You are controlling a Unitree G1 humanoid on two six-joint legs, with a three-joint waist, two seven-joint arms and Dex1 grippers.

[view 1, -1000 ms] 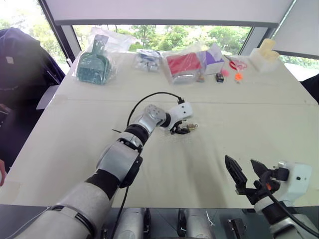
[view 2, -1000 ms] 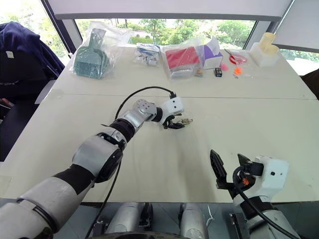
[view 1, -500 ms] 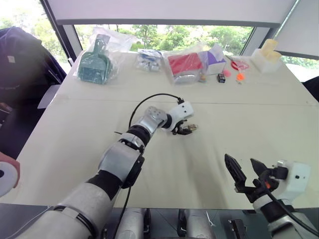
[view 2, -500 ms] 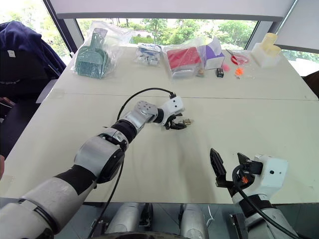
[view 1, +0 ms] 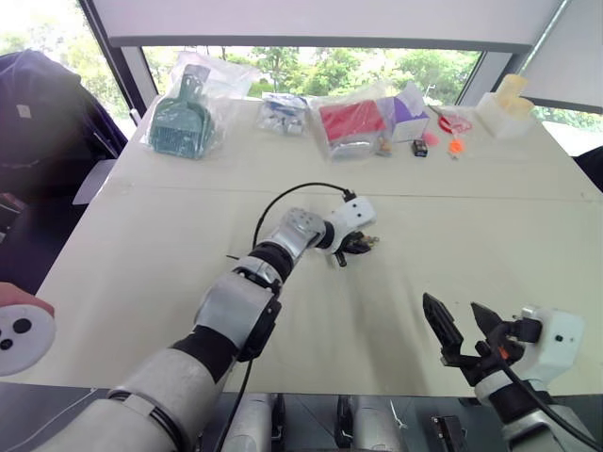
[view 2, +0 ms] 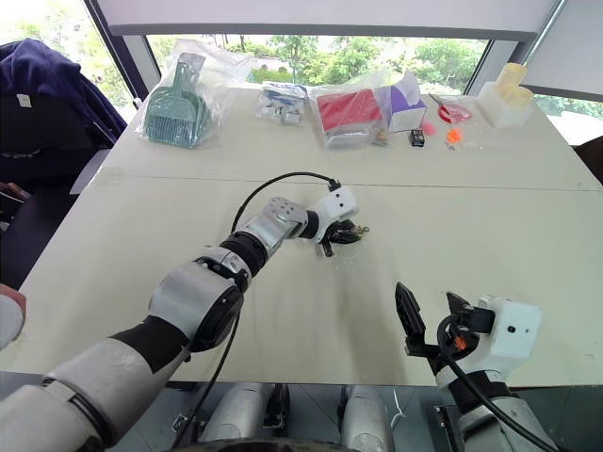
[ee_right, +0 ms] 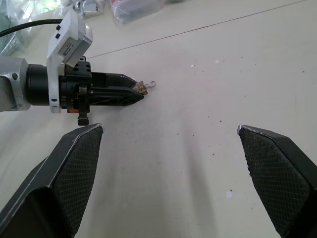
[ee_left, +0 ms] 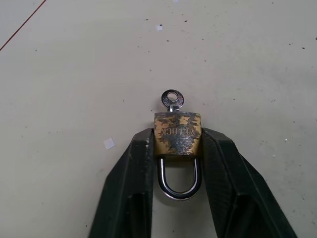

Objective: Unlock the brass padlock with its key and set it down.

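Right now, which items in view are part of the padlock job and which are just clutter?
In the job:
- brass padlock, pinched in the left gripper
- key, sticking out of the padlock body
- right gripper, open, holding nothing

Lying about, far side of the table:
- green brush in a bag
- red pack
- small black cube
- orange bits

The brass padlock (ee_left: 177, 133) is a small worn yellow block at the centre of the left wrist view, its silvery shackle closed and looping toward the lower edge. The key (ee_left: 172, 100) protrudes from its upper face, ring end outward.
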